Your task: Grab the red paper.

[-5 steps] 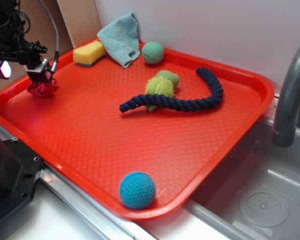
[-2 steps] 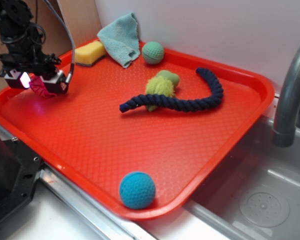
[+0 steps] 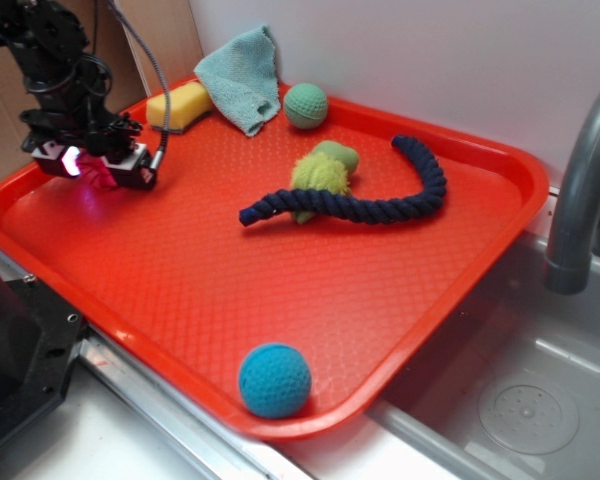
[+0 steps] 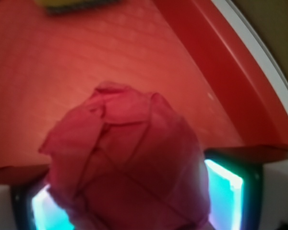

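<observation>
Orange-red tray beside sink. Gripper clamped on red paper, wad filling wrist view between fingers. Grasp looks done; only secure lift-off remains.

I see my gripper low at the far left, pointing down, jaws clamped on the red paper.
</observation>
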